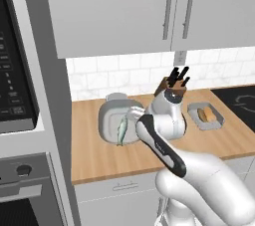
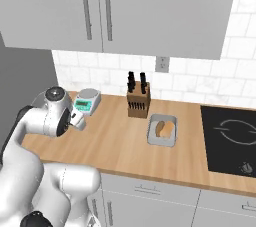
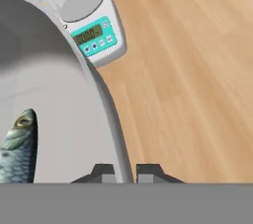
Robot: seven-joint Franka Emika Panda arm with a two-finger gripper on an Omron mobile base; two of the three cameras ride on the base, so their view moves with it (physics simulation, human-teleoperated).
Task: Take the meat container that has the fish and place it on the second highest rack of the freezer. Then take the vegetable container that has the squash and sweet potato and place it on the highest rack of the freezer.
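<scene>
The meat container (image 1: 110, 119), a shallow light-grey tub with a thick rim, is held above the wooden counter (image 1: 99, 155) left of the arm. The greenish-grey fish (image 1: 122, 131) lies inside it near the right rim. My gripper (image 3: 126, 173) is shut on the meat container's right rim (image 3: 111, 119), one fingertip on each side of the wall. The fish (image 3: 20, 149) shows at the lower left of the hand view. The rectangular vegetable container (image 1: 206, 116) with orange and tan pieces (image 2: 164, 129) stands further right. The freezer and its racks are out of view.
A knife block (image 1: 172, 86) stands at the back between the two containers. Just behind the tub sits a small kitchen scale (image 3: 91, 25). A black cooktop (image 2: 232, 136) lies at the right and an oven column (image 1: 20, 120) at the left. Wall cabinets (image 1: 149, 6) hang above.
</scene>
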